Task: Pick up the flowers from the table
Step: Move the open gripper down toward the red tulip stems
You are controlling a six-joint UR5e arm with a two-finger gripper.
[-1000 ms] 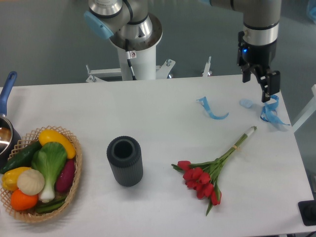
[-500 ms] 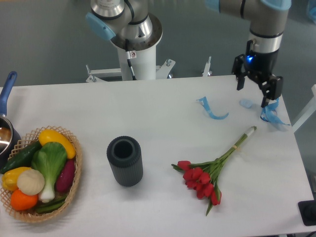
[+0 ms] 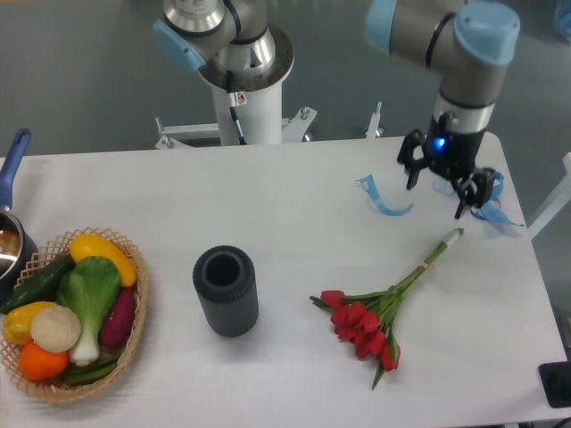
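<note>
Black claw (image 3: pixel 436 188) hangs above the far right part of the counter (image 3: pixel 294 192), fingers spread apart and pointing down, nothing between them. A blue light glows on the wrist just above it. One finger (image 3: pixel 413 171) sits near a curled blue ribbon piece (image 3: pixel 382 198) to its left; the other finger is close to a second blue ribbon curl (image 3: pixel 490 205) at the counter's right edge. A small pale blue scrap lies between the fingers, farther back, partly hidden by the claw.

Flowers (image 3: pixel 384 309) lie flat on the counter, toward the camera from the claw and apart from it. Pale tied stem ends (image 3: pixel 450 238) point up toward the claw, just below its right finger but not touching. Red buds (image 3: pixel 361 332) fan out at the near end, green leaves mixed in.

Dark ribbed cylinder vase (image 3: pixel 226 291) stands upright to the left of the buds, well apart. Woven basket (image 3: pixel 135 325) at the near left edge holds mixed vegetables. Pot with a blue handle (image 3: pixel 12 165) is cut off at the left frame edge. Arm's white base pedestal (image 3: pixel 251 107) stands behind the counter.
</note>
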